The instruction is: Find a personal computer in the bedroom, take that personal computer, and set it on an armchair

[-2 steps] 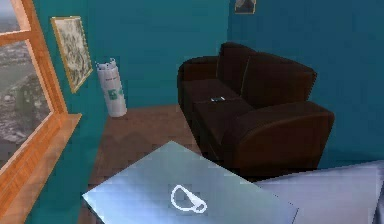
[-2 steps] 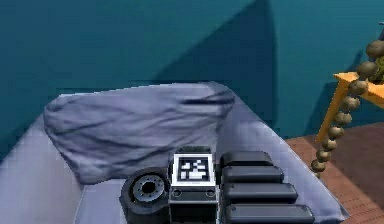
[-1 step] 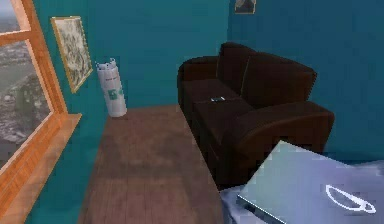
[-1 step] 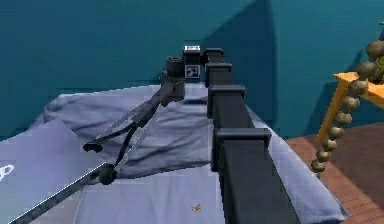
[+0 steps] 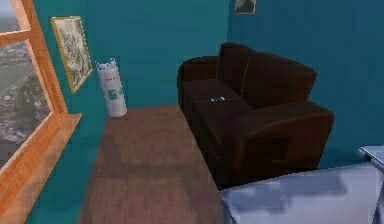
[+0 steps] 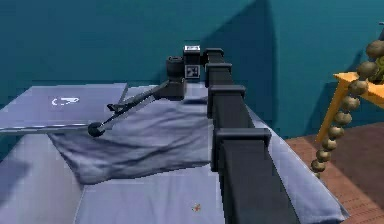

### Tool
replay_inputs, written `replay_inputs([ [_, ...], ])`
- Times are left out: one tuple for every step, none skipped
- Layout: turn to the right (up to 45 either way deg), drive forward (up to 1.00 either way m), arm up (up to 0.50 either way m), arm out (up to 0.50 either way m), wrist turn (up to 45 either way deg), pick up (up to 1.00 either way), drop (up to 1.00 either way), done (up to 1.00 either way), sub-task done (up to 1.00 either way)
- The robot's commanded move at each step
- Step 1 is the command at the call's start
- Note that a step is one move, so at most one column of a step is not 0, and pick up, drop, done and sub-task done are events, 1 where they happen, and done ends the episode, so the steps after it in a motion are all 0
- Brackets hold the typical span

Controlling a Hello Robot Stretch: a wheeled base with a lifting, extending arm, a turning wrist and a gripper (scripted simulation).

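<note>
Gripper by the laptop — can't tell if it's holding anything.
Flat lid on a soft bed — it could easily skid off.

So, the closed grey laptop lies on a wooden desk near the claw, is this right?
Not quite. The closed grey laptop does lie near the claw, but it lies on a blue-grey bed, not on a wooden desk. The arm side view shows this.

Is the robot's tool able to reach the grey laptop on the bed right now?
Probably yes. The tool sits right by the flat grey laptop lying on the bed, and nothing stands between them. Whether it touches the laptop, I cannot tell.
</note>
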Motion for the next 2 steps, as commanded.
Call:
replay_inputs([
  [0.0,0.0,0.0,0.0,45.0,0.0,0.0,0.0,0.0],
  [0.0,0.0,0.0,0.0,18.0,0.0,0.0,0.0,0.0],
])
